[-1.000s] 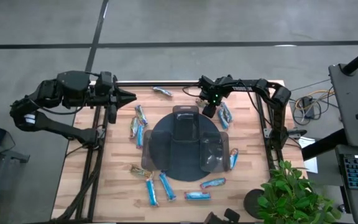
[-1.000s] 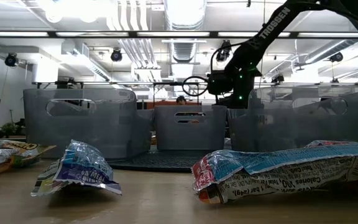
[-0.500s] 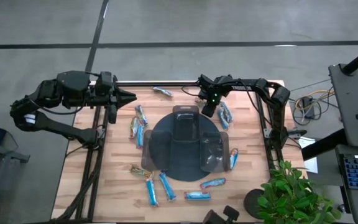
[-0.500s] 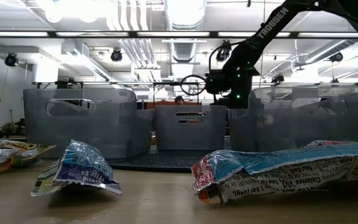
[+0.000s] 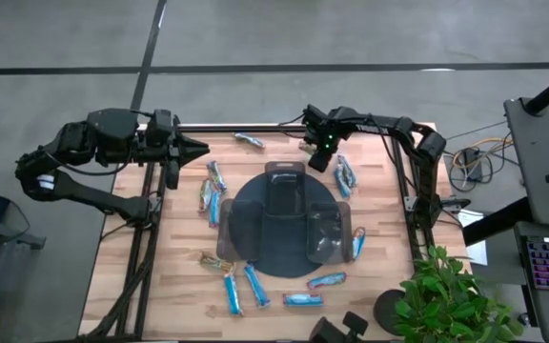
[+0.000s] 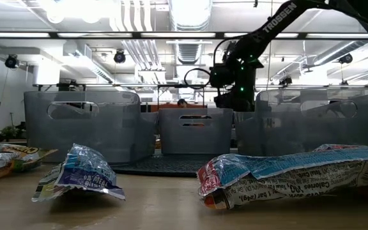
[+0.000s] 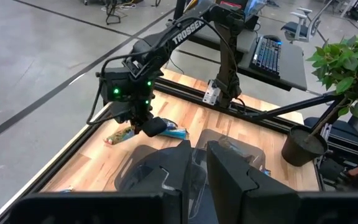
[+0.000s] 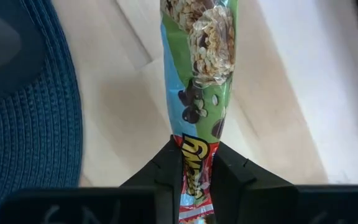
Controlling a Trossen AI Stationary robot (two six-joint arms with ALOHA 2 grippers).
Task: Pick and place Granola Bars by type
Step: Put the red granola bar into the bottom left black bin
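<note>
Granola bar [image 8: 199, 81] pinched endwise in right end effector [image 8: 193, 163], long axis pointing straight outward

We see one green-and-red granola bar [image 8: 199, 68] pinched at its end, hanging clear above the wood near the table's far edge. The other granola bars [image 5: 255, 284], mostly light blue wrappers, lie flat, scattered around the tray.
</note>
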